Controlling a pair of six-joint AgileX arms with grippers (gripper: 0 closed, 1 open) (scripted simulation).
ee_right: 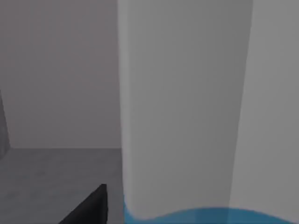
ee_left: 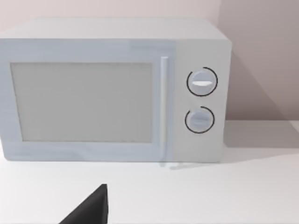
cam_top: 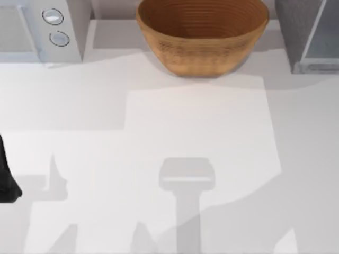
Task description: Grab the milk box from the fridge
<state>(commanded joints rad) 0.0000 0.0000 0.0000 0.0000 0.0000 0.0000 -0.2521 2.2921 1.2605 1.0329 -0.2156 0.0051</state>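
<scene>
- since our right wrist view looks at a tall pale carton wall (ee_right: 184,107) with a blue band at its foot, standing on a grey floor before a grey back wall, we judge that our right gripper is inside the fridge (cam_top: 296,32) with the milk box right in front of it.
- a dark finger (ee_right: 91,207) pokes into that view just beside the carton; whether the jaws are open, closed or already around the box we cannot tell.
- in the top view the fridge stands at the table's far right corner, a dark grey speckled cabinet with its pale door panel (cam_top: 326,37) swung out at an angle, so the door looks open.
- the wicker bowl (cam_top: 202,32) sits at the back centre of the table, well apart from the fridge opening.
- our left arm (cam_top: 6,177) is parked at the table's left edge; its wrist view faces the microwave (ee_left: 112,91) with two round knobs, and a dark fingertip (ee_left: 91,207) shows there, the jaw state again not readable.
- as for progress, we judge the door opened and the reach made; what is left is a firm grip on the carton, then drawing it out of the fridge and clear of the door.
</scene>
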